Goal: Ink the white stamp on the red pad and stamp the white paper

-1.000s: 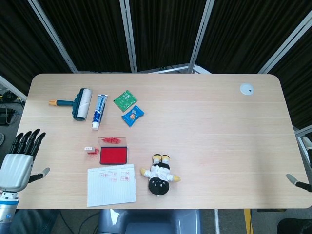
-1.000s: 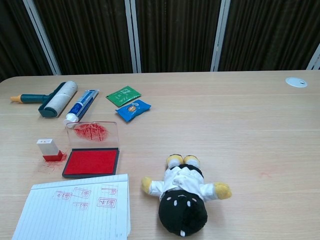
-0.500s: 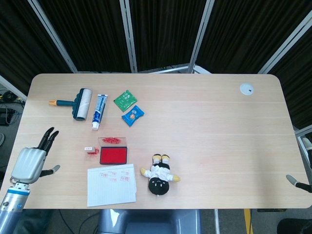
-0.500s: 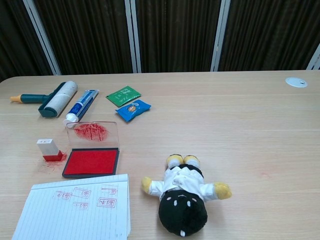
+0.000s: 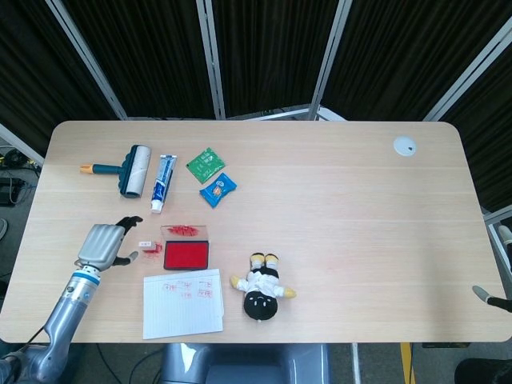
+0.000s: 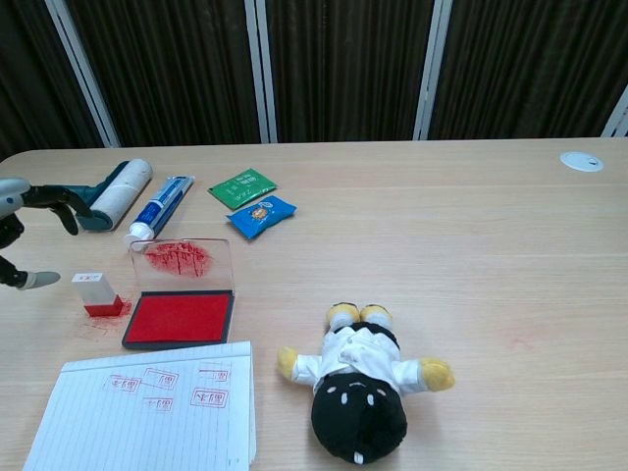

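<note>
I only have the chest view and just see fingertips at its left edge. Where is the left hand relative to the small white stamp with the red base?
Observer: The left hand sits just left of the white stamp, fingers toward it, not holding it.
Operator: And the right hand? Nothing shows here.
Observer: Only a fingertip of the right hand shows beyond the table's right edge, far from the red ink pad.
Operator: Does the paper overhang the table?
Observer: No, the white lined paper lies wholly on the wooden table, near its front edge.
</note>
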